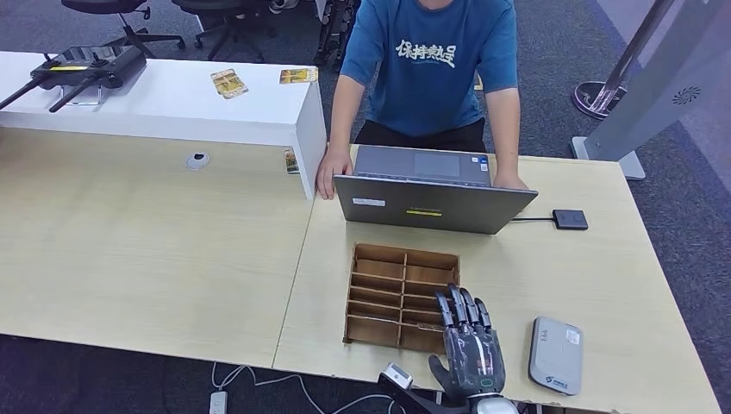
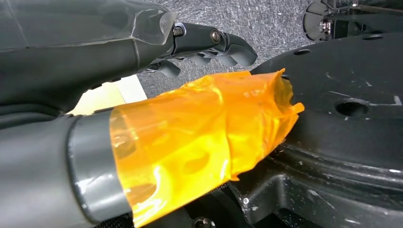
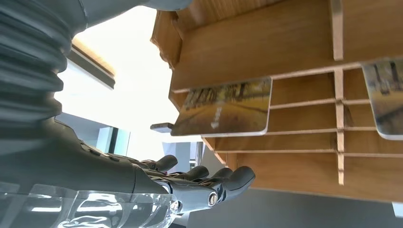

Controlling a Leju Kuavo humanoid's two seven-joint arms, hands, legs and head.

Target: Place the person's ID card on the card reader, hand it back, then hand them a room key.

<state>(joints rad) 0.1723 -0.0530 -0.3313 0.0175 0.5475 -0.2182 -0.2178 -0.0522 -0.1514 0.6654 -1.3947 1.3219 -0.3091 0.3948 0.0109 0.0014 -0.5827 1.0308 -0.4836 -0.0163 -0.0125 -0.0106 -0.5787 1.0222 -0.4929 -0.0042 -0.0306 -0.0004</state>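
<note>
My right hand hovers with fingers spread over the near right corner of the wooden slotted card box, holding nothing. In the right wrist view its dark fingers stretch out just beside the box, where a yellowish room card stands in a slot and a second card sits further along. The grey card reader lies on the table to the right of the hand. My left hand hangs low, its thumb wrapped in orange tape, fingers loosely bent around nothing.
A person in a blue shirt stands behind an open laptop, both hands resting on the table. A small black box is cabled to the laptop. Two cards lie on the white shelf at the back left.
</note>
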